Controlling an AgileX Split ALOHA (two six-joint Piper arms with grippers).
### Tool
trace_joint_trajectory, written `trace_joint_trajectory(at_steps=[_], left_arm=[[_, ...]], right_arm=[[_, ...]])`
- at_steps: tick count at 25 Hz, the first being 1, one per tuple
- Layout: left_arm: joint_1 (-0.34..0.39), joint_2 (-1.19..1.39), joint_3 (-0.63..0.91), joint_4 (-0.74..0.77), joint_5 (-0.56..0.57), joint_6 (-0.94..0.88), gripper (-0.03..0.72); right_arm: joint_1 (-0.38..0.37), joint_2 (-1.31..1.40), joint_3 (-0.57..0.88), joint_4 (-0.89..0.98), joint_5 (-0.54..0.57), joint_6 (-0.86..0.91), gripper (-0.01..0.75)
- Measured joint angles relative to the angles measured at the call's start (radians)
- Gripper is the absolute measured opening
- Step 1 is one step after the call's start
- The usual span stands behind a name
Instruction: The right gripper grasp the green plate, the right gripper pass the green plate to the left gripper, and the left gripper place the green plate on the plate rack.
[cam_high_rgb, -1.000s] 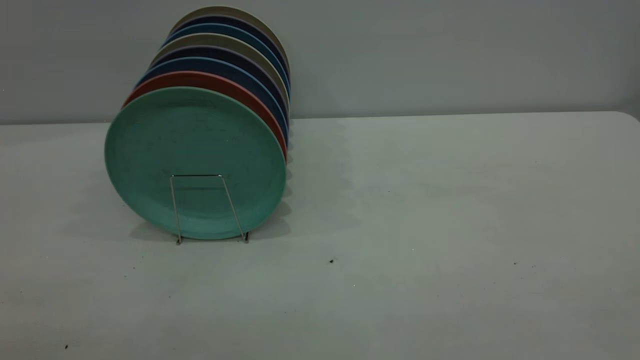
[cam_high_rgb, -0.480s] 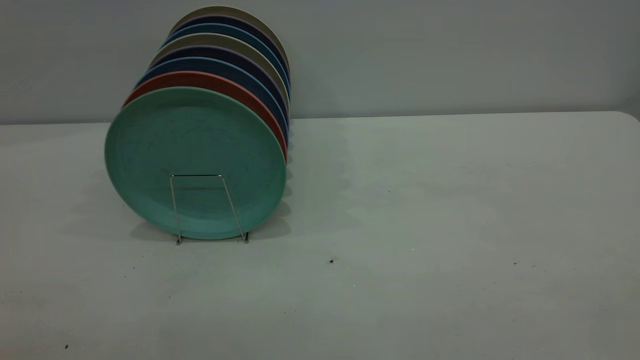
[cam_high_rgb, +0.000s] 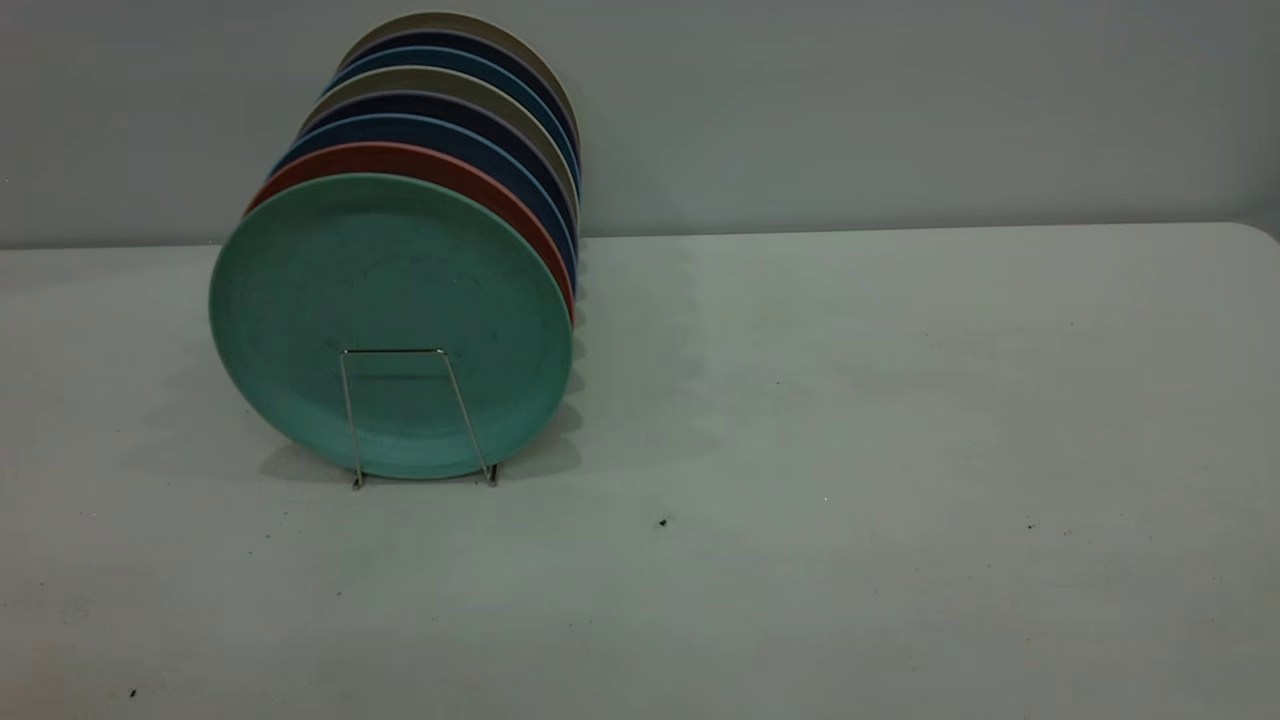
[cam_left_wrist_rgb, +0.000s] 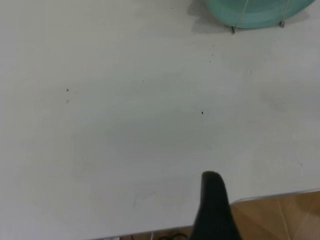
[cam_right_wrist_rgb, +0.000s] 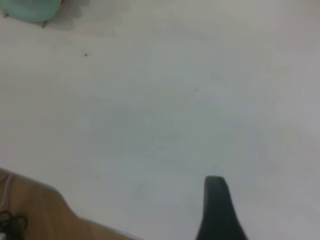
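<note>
1. At the front of the plate rack (cam_high_rgb: 420, 415), the green plate (cam_high_rgb: 390, 320) is stood upright, touching the salmon-pink plate (cam_high_rgb: 420, 160) behind it.
2. Behind that, blue plates (cam_high_rgb: 450, 130) and beige ones are lined up.
3. Over the white table (cam_high_rgb: 900, 400), well apart from the rack, one black finger of the left gripper (cam_left_wrist_rgb: 215, 210) is seen; open or clenched cannot be told.
4. The same is seen of the right gripper (cam_right_wrist_rgb: 218, 210).

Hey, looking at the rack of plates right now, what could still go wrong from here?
1. The green plate stands upright at the very front of the plate rack, behind one thin wire loop; a bump might tip it forward onto the table.
2. The red plate sits close behind, so any regrasp risks disturbing the row.
3. Both arms hang over the table's near edge, far from the rack.
</note>
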Motion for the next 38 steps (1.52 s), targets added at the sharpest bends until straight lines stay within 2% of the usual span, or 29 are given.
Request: trace_joint_trajectory(at_steps=[6,20,38], left_arm=[[0.0,-0.001,0.0,0.0,0.0,0.0,0.566],[0.0,-0.049,0.0,0.0,0.0,0.0,0.566],[0.0,-0.049,0.0,0.0,0.0,0.0,0.566]], right_arm=[[-0.092,0.0,0.0,0.004,0.0,0.0,0.511],[-0.224,0.0,0.003,0.004,0.0,0.0,0.511],[-0.23,-0.002,0.003,0.004,0.0,0.0,0.511]])
